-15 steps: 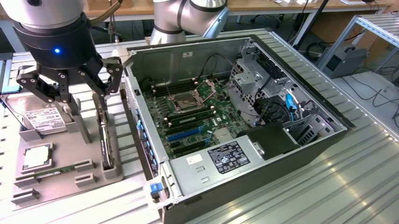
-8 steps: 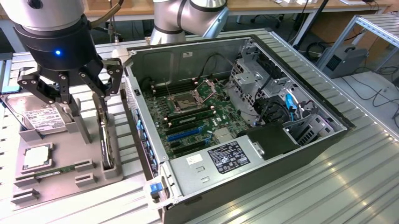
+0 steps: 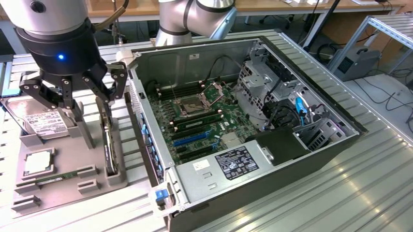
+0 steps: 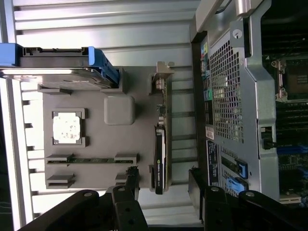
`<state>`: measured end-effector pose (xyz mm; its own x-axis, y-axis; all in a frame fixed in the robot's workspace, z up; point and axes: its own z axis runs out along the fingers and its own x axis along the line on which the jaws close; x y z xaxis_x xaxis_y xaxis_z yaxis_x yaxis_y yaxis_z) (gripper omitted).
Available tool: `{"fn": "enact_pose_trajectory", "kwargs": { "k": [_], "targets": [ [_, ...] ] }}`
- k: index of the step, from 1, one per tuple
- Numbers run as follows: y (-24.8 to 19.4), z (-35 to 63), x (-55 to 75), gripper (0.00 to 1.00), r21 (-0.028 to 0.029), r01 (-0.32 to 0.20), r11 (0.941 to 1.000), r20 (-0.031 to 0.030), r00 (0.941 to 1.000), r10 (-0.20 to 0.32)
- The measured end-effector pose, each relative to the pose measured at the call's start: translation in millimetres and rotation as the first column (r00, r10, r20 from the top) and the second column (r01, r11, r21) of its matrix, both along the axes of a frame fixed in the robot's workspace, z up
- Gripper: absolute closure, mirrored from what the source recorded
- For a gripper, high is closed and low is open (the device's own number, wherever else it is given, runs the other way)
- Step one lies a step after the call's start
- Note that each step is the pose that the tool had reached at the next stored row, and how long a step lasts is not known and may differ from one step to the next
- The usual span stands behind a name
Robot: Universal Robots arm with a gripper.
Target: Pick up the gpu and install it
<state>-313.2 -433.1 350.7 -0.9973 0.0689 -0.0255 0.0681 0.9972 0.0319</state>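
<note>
i am at the pick-up step. my gripper (image 3: pixel 79 94) hangs over the grey tray (image 3: pixel 65 193), fingers spread wide and holding nothing. the gpu (image 3: pixel 111 150) stands on its edge in a tray slot, beside the open computer case (image 3: pixel 290 183). i judge that a good grasp needs one finger on each flat face.

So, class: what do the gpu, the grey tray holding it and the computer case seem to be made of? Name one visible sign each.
The gpu: dark matte faces, probably a plastic shroud over circuit board. The grey tray: matte grey with blocky slots, likely plastic. The computer case: sheet metal, judging by its silver sheen and perforated rear panel.
</note>
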Motion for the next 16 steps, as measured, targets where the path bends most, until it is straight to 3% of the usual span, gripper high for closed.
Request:
{"fn": "enact_pose_trajectory", "kwargs": {
  "k": [16],
  "targets": [
    [0.0,-7.8,0.0,0.46,-0.0001,0.000,1.0000,-0.0001,1.0000,0.000]
  ]
}}
